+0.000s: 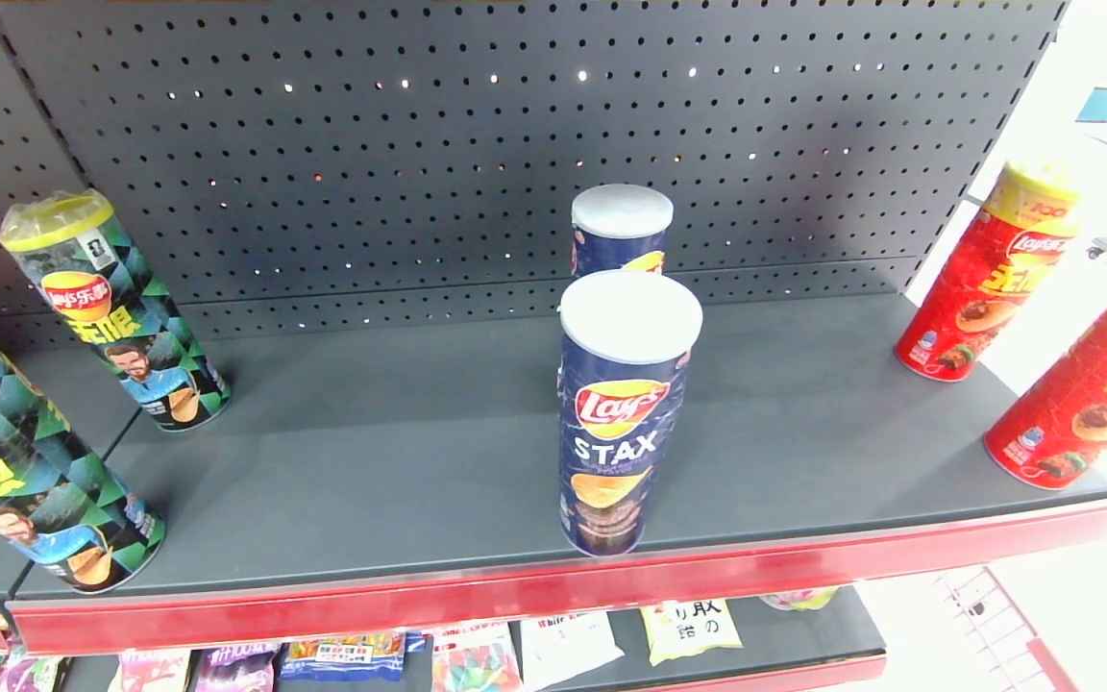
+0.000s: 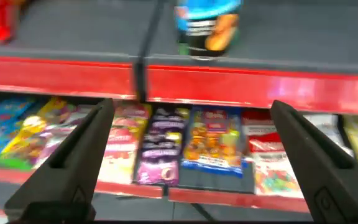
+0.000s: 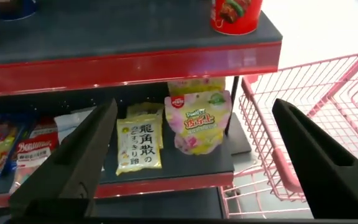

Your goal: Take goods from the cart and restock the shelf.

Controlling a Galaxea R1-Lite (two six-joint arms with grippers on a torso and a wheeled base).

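Two dark blue chip cans stand on the grey shelf point(image 1: 400, 452), one point(image 1: 623, 413) near the front edge and one point(image 1: 619, 231) behind it by the pegboard. Two green-patterned cans point(image 1: 121, 312) point(image 1: 20, 461) stand at the left, two red cans point(image 1: 991, 274) point(image 1: 1087, 384) at the right. My left gripper point(image 2: 191, 143) is open below the shelf's red edge, facing snack bags point(image 2: 210, 140) on the lower shelf. My right gripper point(image 3: 194, 137) is open with nothing in it, facing a yellow bag point(image 3: 138, 143) and a pink pouch point(image 3: 196, 121) on the lower shelf, beside the pink cart point(image 3: 316, 118).
The shelf's red front lip point(image 1: 563, 586) runs across at mid height. A black perforated back panel point(image 1: 515, 135) closes the shelf behind. Wide bare stretches of shelf lie on both sides of the blue cans. A shelf divider point(image 2: 143, 56) shows in the left wrist view.
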